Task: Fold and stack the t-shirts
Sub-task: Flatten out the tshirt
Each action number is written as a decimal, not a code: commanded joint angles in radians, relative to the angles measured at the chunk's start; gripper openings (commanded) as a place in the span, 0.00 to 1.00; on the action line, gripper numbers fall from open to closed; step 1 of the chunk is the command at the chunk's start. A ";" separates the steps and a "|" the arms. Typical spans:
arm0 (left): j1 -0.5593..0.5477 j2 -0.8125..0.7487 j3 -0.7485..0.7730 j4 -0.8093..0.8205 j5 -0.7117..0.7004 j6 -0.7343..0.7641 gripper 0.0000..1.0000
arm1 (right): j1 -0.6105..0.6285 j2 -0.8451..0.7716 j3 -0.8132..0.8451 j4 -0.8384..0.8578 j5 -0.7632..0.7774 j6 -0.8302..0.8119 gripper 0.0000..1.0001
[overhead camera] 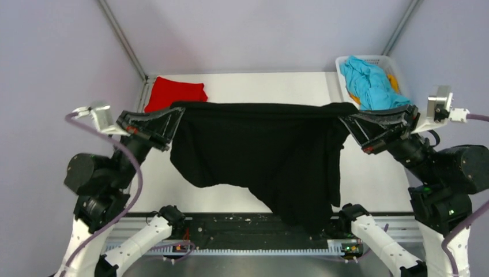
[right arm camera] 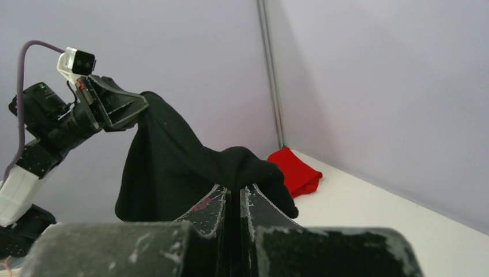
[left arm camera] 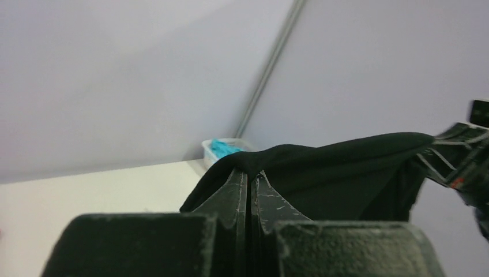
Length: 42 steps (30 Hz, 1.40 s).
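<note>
both the left gripper [overhead camera: 177, 113] and right gripper [overhead camera: 345, 120] were clamped on the black t-shirt [overhead camera: 259, 156]; its lopsided hang risked bunching.

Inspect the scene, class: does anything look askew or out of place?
The black fabric t-shirt, held up between both jaws, hangs lopsided: its lower edge slants, sagging far deeper on the right than the left.

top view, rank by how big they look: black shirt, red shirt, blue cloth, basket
1. black shirt, by far the largest, though it is lifted nearer the camera
2. basket
3. blue cloth
4. red shirt
</note>
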 commanded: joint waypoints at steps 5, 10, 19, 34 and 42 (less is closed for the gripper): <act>0.014 0.394 -0.036 -0.130 -0.695 0.018 0.00 | 0.006 0.270 -0.156 0.005 0.528 -0.071 0.00; 0.184 0.768 -0.070 -0.124 -0.520 -0.066 0.39 | -0.003 0.638 -0.235 0.091 0.789 -0.165 0.14; 0.261 1.167 0.120 -0.287 -0.283 -0.084 0.99 | -0.010 1.071 -0.073 0.128 0.921 -0.173 0.86; 0.271 1.271 0.082 -0.094 0.081 -0.095 0.99 | 0.168 0.420 -0.873 0.409 0.419 0.150 0.99; 0.273 1.425 0.106 -0.046 0.250 -0.161 0.99 | 0.220 0.442 -1.007 0.403 0.588 0.249 0.99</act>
